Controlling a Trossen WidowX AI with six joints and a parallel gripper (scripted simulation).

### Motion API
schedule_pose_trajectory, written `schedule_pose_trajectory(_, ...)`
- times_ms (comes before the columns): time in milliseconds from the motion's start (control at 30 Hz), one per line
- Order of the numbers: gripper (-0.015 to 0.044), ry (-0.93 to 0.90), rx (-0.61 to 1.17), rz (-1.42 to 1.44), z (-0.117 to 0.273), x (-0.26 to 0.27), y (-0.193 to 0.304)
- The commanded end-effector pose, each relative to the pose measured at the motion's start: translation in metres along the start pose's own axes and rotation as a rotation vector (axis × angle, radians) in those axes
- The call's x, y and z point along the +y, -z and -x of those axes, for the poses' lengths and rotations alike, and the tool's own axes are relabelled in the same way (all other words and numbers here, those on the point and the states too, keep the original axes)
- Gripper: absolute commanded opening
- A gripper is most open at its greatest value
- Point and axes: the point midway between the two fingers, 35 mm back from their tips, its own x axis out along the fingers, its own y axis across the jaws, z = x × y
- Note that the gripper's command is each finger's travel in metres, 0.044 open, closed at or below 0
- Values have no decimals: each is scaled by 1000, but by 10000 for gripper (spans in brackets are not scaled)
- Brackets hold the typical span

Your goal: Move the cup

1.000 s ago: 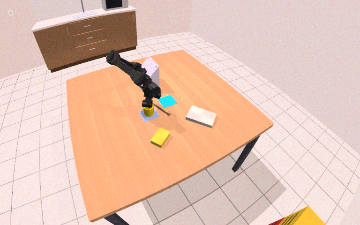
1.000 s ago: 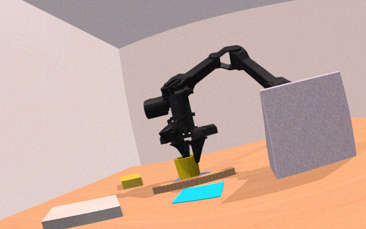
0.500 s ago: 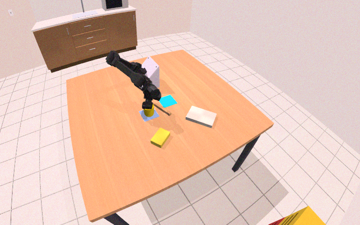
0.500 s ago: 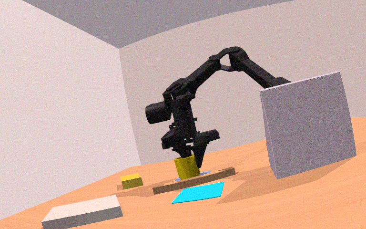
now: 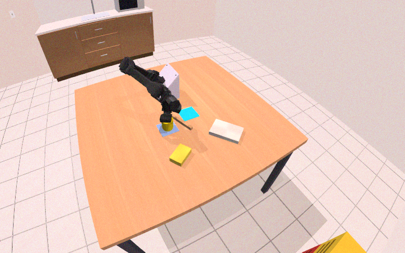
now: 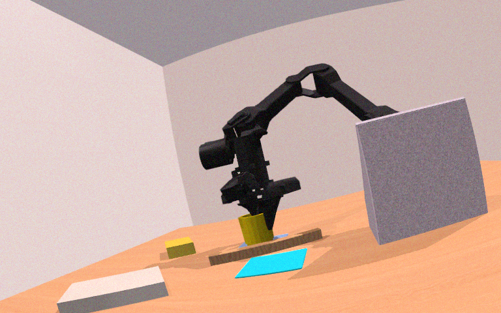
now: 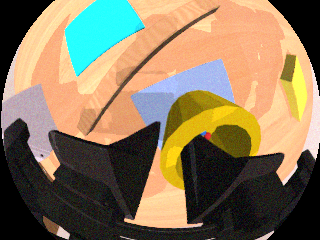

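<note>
The yellow cup (image 5: 167, 125) (image 6: 254, 230) (image 7: 252, 122) stands upright on the blue pad (image 5: 174, 131) (image 6: 281, 235) (image 7: 155, 97). Red and blue marbles (image 7: 206, 135) show inside it in the wrist view. My gripper (image 6: 263, 222) (image 7: 170, 128) is low at the cup, pointing down, with its fingers partly open. One finger is inside the cup and the other outside, with the cup wall between them. A thin sliver of pad shows between the outer finger and the cup in the wrist view. The cyan pad (image 5: 189, 113) (image 6: 274, 263) (image 7: 102, 32) is bare.
A low brown bar (image 5: 183, 123) (image 6: 265, 246) (image 7: 150, 52) lies between the two pads. A tall grey-white block (image 5: 171, 78) (image 6: 421, 169) (image 7: 30, 115) stands near the arm. A yellow block (image 5: 180, 153) (image 6: 180, 247) (image 7: 296, 90) and a white slab (image 5: 227, 129) (image 6: 114, 289) lie farther off.
</note>
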Motion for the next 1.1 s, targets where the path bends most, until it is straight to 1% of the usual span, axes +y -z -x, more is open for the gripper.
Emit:
schedule_pose_trajectory(0,53,0,0,-1,0,0,0)
schedule_pose_trajectory(267,0,0,0,-1,0,0,0)
schedule_pose_trajectory(433,0,0,0,0,9,0,-1)
schedule_pose_trajectory(800,0,0,4,5,46,3,-1)
schedule_pose_trajectory(1067,0,2,8,13,43,3,-1)
